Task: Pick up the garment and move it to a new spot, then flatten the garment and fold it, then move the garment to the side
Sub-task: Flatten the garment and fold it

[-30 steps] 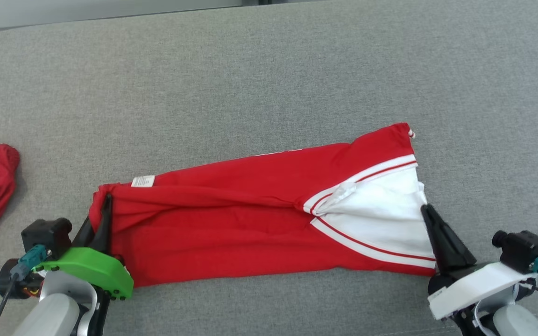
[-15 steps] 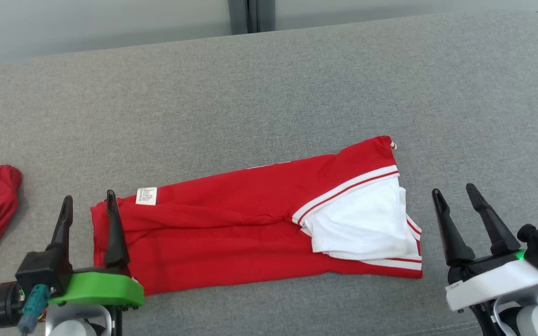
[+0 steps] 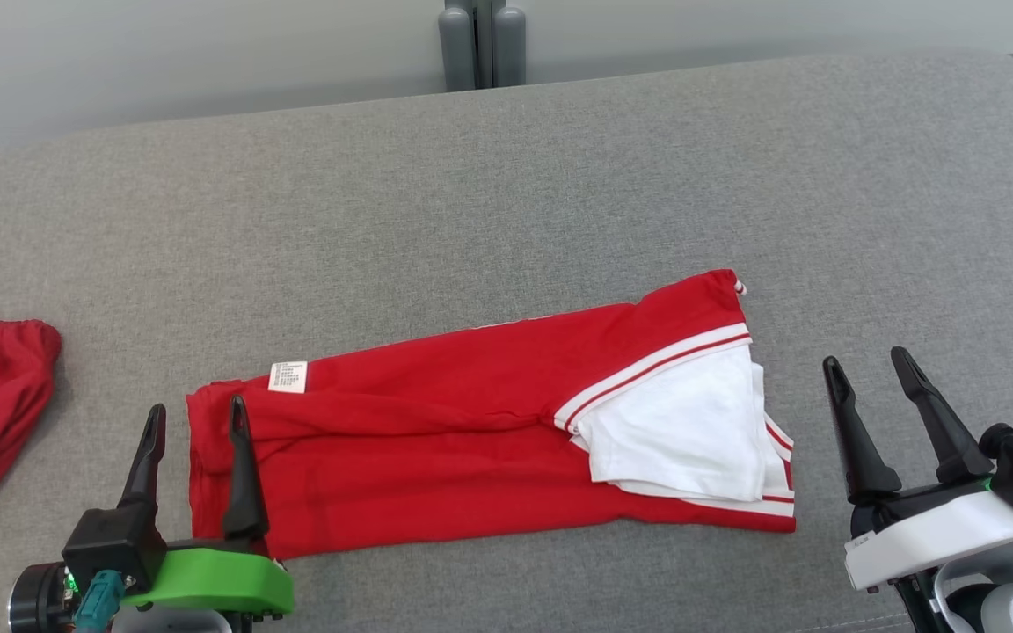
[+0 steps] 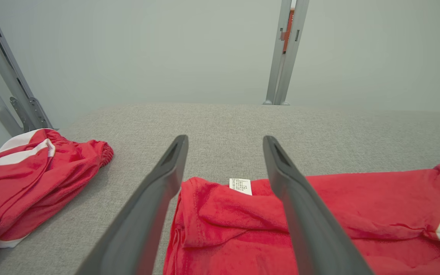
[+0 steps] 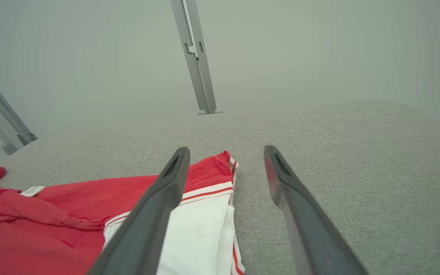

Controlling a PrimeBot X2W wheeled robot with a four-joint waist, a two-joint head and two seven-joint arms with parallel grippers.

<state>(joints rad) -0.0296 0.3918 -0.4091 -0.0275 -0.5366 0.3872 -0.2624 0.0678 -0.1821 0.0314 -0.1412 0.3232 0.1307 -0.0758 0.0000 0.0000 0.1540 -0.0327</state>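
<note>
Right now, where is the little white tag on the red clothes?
In the head view, the white tag sits at the far left corner of the red garment, just beyond the open left gripper.

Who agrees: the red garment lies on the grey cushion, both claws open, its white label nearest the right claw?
No. The head view shows the white label at the end of the red garment nearest the left claw, not the right claw. The garment does lie on the grey cushion, both claws open.
</note>
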